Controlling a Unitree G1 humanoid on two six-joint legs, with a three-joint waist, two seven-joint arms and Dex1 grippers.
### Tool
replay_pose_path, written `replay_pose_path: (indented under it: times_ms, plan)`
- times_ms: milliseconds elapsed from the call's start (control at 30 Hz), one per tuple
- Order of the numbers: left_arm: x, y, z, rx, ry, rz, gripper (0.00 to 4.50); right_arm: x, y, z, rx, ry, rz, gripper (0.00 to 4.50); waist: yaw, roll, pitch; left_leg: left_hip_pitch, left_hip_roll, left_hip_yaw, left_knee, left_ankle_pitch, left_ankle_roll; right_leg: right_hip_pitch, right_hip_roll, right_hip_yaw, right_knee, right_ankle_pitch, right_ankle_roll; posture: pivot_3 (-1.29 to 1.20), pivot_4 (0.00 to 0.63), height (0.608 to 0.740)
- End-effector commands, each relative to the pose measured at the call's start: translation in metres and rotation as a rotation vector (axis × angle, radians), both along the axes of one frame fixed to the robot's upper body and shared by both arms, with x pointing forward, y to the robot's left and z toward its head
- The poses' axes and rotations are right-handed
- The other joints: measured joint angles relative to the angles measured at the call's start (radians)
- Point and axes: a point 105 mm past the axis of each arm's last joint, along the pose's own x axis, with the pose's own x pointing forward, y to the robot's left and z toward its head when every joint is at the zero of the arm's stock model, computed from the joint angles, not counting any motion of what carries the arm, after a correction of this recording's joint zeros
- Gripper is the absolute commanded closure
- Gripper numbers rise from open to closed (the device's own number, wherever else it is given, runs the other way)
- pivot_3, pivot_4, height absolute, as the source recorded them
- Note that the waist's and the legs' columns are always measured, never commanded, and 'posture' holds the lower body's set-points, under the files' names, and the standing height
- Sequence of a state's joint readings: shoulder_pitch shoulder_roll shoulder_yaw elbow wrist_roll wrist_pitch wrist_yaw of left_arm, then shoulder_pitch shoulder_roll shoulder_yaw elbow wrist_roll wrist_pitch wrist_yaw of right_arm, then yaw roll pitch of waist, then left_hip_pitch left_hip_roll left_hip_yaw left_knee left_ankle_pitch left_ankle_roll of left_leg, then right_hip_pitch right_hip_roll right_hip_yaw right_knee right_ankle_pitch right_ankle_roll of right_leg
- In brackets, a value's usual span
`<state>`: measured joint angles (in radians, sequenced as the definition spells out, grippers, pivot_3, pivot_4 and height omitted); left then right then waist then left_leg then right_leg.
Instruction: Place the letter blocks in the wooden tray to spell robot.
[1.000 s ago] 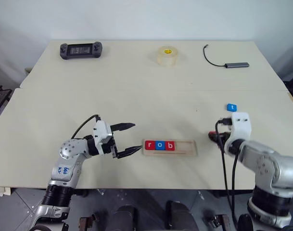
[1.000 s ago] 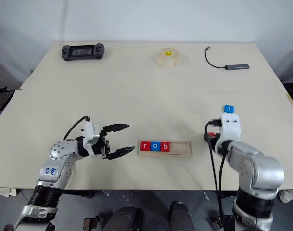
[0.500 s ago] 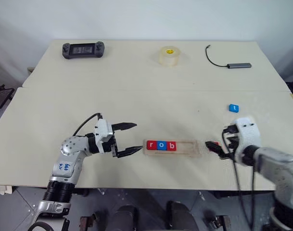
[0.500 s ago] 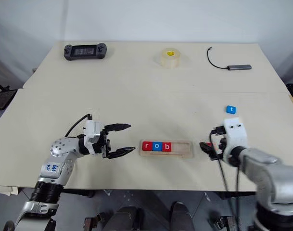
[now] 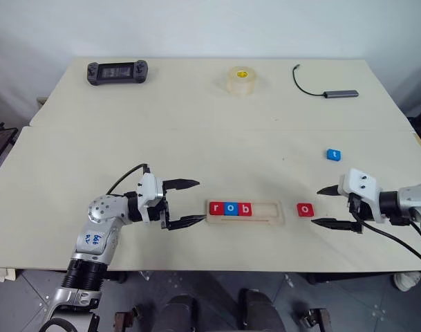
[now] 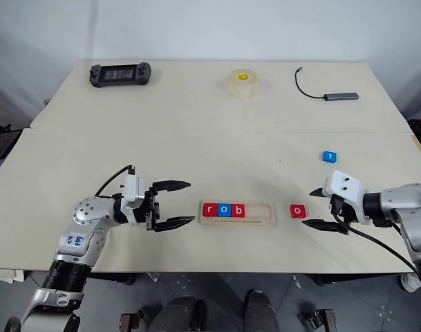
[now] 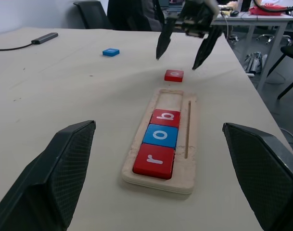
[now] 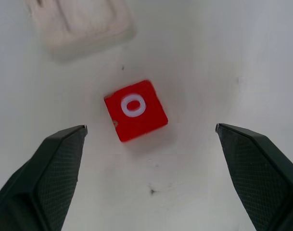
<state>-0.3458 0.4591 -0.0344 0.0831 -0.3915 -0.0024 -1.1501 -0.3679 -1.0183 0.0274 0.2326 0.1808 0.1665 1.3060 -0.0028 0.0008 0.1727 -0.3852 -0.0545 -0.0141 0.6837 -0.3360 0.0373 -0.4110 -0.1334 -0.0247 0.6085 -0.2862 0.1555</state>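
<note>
While you look down over the table [image 5: 196, 117], your right gripper [image 5: 330, 207] sits with its two black fingers spread wide and nothing between them. Its tips point toward the red o block [image 5: 305, 209], which lies flat on the tabletop just in front of them, apart from both fingers. From the right wrist view you see that same red o block [image 8: 135, 110] lying slightly skewed on the bare surface, ahead of the spread fingers, with the near end of the wooden tray [image 8: 81, 21] beyond it.

Your left gripper [image 5: 189, 202] is also wide open and holds nothing; its fingers point level at the left end of the wooden tray [image 5: 269, 214] and stop just short of it without touching.

Inside the tray you have three blocks touching in a row from its left end: the red r block [image 5: 216, 208], the blue o block [image 5: 230, 208] and the red b block [image 5: 245, 209]. The right part of the tray is bare wood. The blue t block [image 5: 333, 154] lies on the table farther back, well apart from the tray and beyond your right gripper.

At the far edge you can see a black handheld controller [image 5: 116, 71], a roll of tape [image 5: 240, 79] and a cable with a grey adapter [image 5: 333, 91].
</note>
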Motion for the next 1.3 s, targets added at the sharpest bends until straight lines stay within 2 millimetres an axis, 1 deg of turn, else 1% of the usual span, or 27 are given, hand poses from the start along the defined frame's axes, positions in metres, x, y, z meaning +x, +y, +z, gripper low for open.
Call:
replay_pose_path:
  times_ms: [33,167,200,300,500,533,600,700,833,933,1000,1100,1200,1300]
  plan:
    - [-0.005,-0.004,0.008,-0.008,-0.039,-0.024,0.00,0.005,-0.004,-0.007,-0.075,0.008,0.066,0.02,0.003,0.000,0.000,0.000,0.000,-0.001,0.000,0.000,0.000,0.000,0.000,0.000,0.000,0.000,0.000,0.00,0.150,0.740]
    - [-0.006,-0.005,0.010,-0.015,-0.043,-0.017,0.00,0.015,0.002,-0.011,-0.039,0.022,0.065,0.02,0.001,0.000,0.000,0.000,0.000,-0.001,0.001,0.000,-0.001,0.001,0.000,-0.001,-0.001,0.000,0.000,0.00,0.150,0.740]
    - [-0.006,-0.005,0.011,-0.016,-0.044,-0.015,0.00,0.016,0.002,-0.012,-0.037,0.026,0.065,0.19,0.001,0.000,0.000,0.000,0.000,-0.002,0.001,0.000,-0.001,0.002,0.000,-0.002,-0.002,0.000,0.000,0.00,0.150,0.740]
    - [-0.007,-0.003,0.012,-0.015,-0.045,-0.007,0.00,0.016,0.002,-0.014,-0.026,0.031,0.059,0.87,-0.001,0.000,0.000,0.000,0.001,-0.002,0.001,0.000,-0.002,0.002,0.000,-0.003,-0.002,0.000,0.000,0.00,0.150,0.740]
    - [-0.007,-0.001,0.010,-0.010,-0.042,0.002,0.00,0.013,0.004,-0.014,-0.008,0.025,0.061,2.86,0.001,0.000,0.000,0.000,0.001,-0.002,0.002,0.001,-0.002,0.002,0.000,-0.002,-0.002,0.000,0.000,0.00,0.150,0.740]
    - [-0.006,-0.001,0.010,-0.010,-0.042,0.003,0.00,0.013,0.004,-0.014,-0.006,0.025,0.062,3.06,0.001,0.000,0.000,0.000,0.001,-0.002,0.002,0.001,-0.002,0.002,0.000,-0.002,-0.002,0.000,0.000,0.00,0.150,0.740]
    - [-0.005,-0.001,0.010,-0.010,-0.042,0.003,0.00,0.013,0.004,-0.011,-0.007,0.012,0.065,3.05,0.001,0.000,0.000,0.000,0.001,-0.002,0.003,0.001,-0.002,0.002,0.000,-0.002,-0.002,0.000,0.000,0.00,0.150,0.740]
    - [-0.004,-0.001,0.010,-0.009,-0.043,0.003,0.00,0.015,0.009,0.003,-0.008,-0.037,0.101,3.05,0.000,0.000,0.000,0.000,0.001,-0.002,0.003,0.001,-0.002,0.002,0.000,-0.002,-0.002,0.000,0.000,0.00,0.150,0.740]
    - [-0.004,0.000,0.009,-0.006,-0.042,0.004,0.00,0.015,0.030,0.025,-0.005,-0.073,0.188,3.05,0.000,0.001,0.000,0.000,0.001,-0.002,0.003,0.001,-0.002,0.001,0.000,-0.002,-0.001,0.000,0.000,0.00,0.150,0.740]
    - [-0.004,0.001,0.009,-0.008,-0.042,0.009,0.00,0.009,0.053,0.036,0.013,-0.061,0.268,3.05,0.002,0.001,0.000,0.000,0.001,-0.002,0.003,0.001,-0.003,0.000,0.000,-0.002,-0.001,0.000,0.000,0.00,0.150,0.740]
    - [-0.004,0.000,0.008,-0.010,-0.042,0.010,0.00,0.006,0.067,0.038,0.014,-0.046,0.303,3.05,0.002,0.001,0.000,-0.001,0.001,-0.003,0.003,0.001,-0.003,0.000,0.000,-0.003,-0.001,0.000,0.000,0.00,0.150,0.740]
    - [-0.005,0.000,0.007,-0.012,-0.040,0.011,0.00,0.003,0.082,0.035,0.000,-0.031,0.338,3.05,0.006,0.001,0.000,-0.001,0.001,-0.003,0.003,0.000,-0.003,0.001,-0.001,-0.003,-0.001,0.000,0.000,0.00,0.150,0.740]
    - [-0.007,-0.001,0.007,-0.013,-0.039,0.010,0.00,0.005,0.091,0.030,-0.010,-0.024,0.347,3.05,0.007,0.001,0.000,-0.002,0.000,-0.004,0.003,0.000,-0.003,0.000,-0.001,-0.003,-0.001,0.000,0.000,0.00,0.150,0.740]
    - [-0.009,-0.001,0.006,-0.012,-0.037,0.010,0.00,0.008,0.093,0.025,-0.017,-0.029,0.347,3.05,0.004,0.001,0.000,-0.002,0.000,-0.004,0.002,0.000,-0.003,0.000,-0.001,-0.003,0.000,0.000,0.000,0.00,0.150,0.740]
